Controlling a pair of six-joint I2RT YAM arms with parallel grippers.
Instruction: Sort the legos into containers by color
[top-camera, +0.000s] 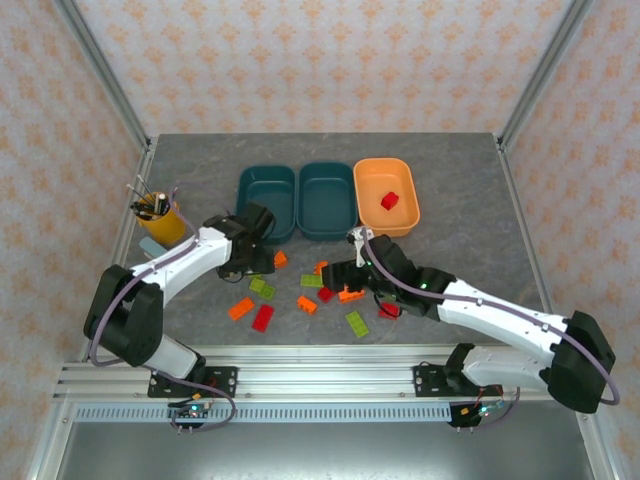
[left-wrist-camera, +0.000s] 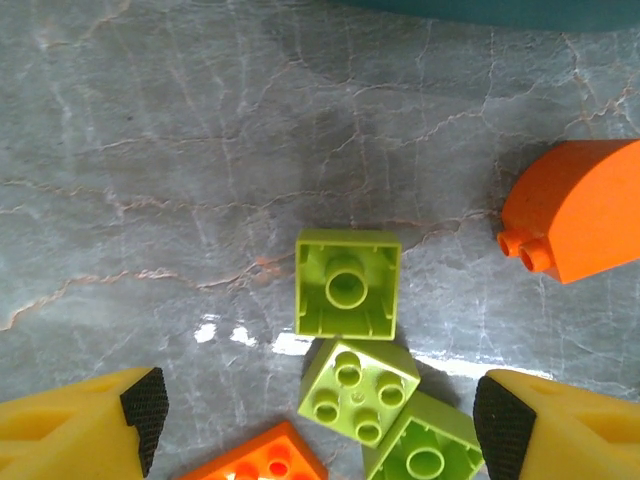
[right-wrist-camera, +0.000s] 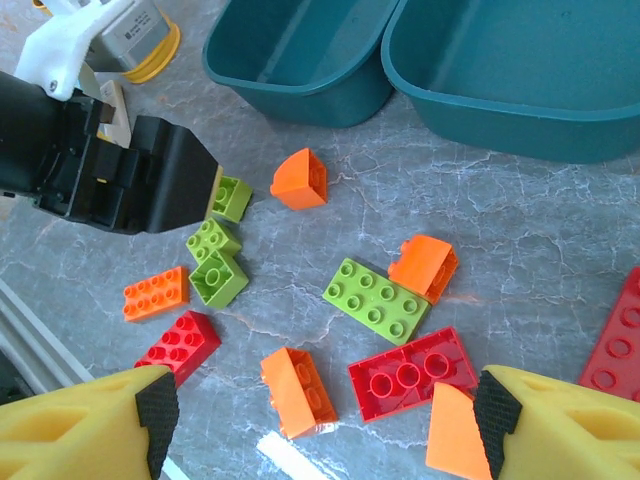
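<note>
Loose legos in red, orange and yellow-green lie scattered on the grey table between my arms. One red brick (top-camera: 389, 200) sits in the orange tray (top-camera: 404, 222); the two teal trays (top-camera: 266, 200) (top-camera: 327, 198) hold nothing. My left gripper (top-camera: 260, 266) (left-wrist-camera: 320, 425) hangs open low over three green square bricks (left-wrist-camera: 347, 284) (left-wrist-camera: 358, 388) (left-wrist-camera: 425, 455), which lie between its pads. My right gripper (top-camera: 340, 278) (right-wrist-camera: 325, 420) is open above an orange brick (right-wrist-camera: 300, 390), an upside-down red brick (right-wrist-camera: 412, 375) and an orange slope piece (right-wrist-camera: 458, 430) by its right pad.
A yellow pen cup (top-camera: 160, 222) stands left of the teal trays. A rounded orange brick (left-wrist-camera: 575, 210) lies right of the left gripper. The left arm's black wrist (right-wrist-camera: 110, 175) is close to the right gripper's field. Metal frame posts edge the table.
</note>
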